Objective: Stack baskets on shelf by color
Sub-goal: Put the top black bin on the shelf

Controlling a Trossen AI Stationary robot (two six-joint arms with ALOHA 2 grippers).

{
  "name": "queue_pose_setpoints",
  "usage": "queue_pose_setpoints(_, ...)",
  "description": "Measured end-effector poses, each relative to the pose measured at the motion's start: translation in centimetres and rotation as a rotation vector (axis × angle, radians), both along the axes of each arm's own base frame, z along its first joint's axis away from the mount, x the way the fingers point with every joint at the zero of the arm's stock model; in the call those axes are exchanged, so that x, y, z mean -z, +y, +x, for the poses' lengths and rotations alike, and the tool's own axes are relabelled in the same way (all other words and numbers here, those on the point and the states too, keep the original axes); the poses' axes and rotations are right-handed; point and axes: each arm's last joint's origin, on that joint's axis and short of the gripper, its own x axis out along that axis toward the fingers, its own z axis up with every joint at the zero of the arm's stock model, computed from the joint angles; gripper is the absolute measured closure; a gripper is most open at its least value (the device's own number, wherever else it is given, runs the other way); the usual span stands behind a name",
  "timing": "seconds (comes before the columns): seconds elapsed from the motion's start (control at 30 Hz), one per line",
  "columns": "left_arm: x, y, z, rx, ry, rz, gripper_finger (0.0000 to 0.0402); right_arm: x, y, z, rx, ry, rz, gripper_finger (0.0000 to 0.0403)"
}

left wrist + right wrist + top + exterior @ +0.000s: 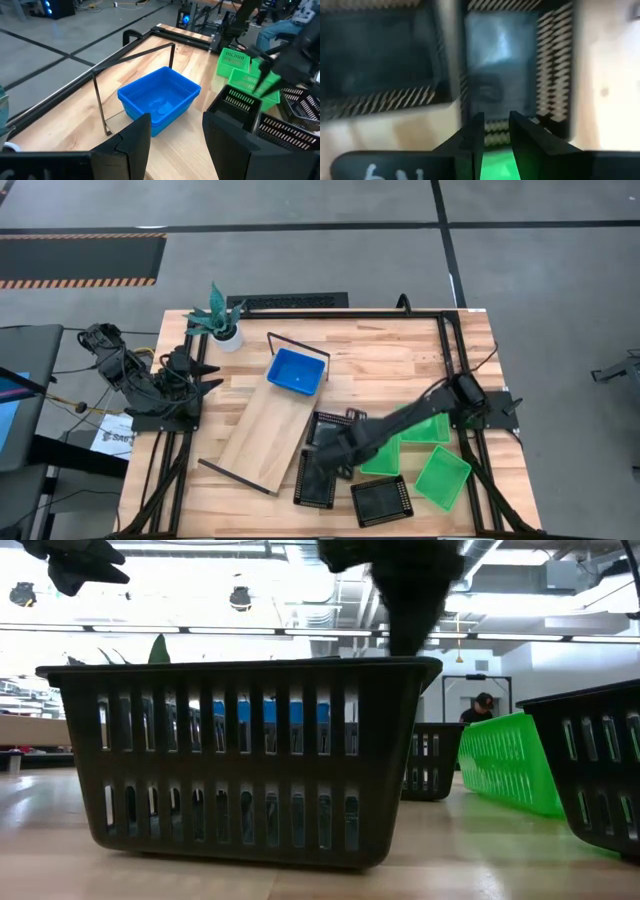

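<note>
The shelf (262, 430) lies slantwise across the table's middle. A blue basket stack (296, 372) (160, 97) rests on its far end. Three black baskets (335, 428) (314, 483) (380, 501) and three green baskets (425, 428) (380, 457) (442, 477) stand on the table to the right of the shelf. My right gripper (328, 462) (496, 117) hovers above the black baskets with a narrow gap between its fingers. It is over the right wall of one black basket (502, 65). My left gripper (210, 375) (176, 120) waits open at the table's left edge.
A potted plant (220, 320) stands at the far left corner. Black frame rails (450, 330) run along the table's far and right sides. In the low view a black basket (240, 760) fills the foreground, and a person (483, 708) sits in the room beyond.
</note>
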Motion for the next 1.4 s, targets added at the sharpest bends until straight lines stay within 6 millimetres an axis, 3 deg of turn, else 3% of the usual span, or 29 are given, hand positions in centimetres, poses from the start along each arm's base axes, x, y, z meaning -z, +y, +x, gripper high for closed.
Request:
queue_pose_setpoints(0.2,0.0,0.0,0.0,-0.001,-0.001,-0.002,0.0232,2.2,1.4,-0.4,-0.040,0.013,0.109,0.0283)
queue_pose_setpoints(0.53,0.0,0.0,0.0,-0.007,-0.003,0.003,0.0232,4.1,-0.4,-0.5,-0.006,0.052,0.092,0.0206)
queue_pose_setpoints(0.7,0.1,0.1,-0.1,-0.007,0.007,0.012,0.0232,5.3,-0.6,-0.6,-0.005,0.042,0.096,0.0197)
queue_pose_setpoints(0.83,0.1,0.1,-0.1,-0.007,0.007,0.012,0.0232,5.5,-0.8,-0.6,0.000,0.035,0.097,0.0234)
queue_pose_setpoints(1.07,0.1,0.1,-0.1,-0.007,0.007,0.012,0.0232,5.4,-0.8,-0.4,0.003,0.014,0.077,0.0382)
queue_pose_setpoints(1.23,0.1,0.1,-0.1,-0.007,0.007,0.012,0.0232,5.1,-0.5,-0.6,0.010,0.021,0.077,0.0381)
queue_pose_setpoints(1.4,0.1,0.1,-0.1,-0.007,0.007,0.012,0.0232,3.0,-0.5,-0.6,0.010,0.062,0.062,0.0395)
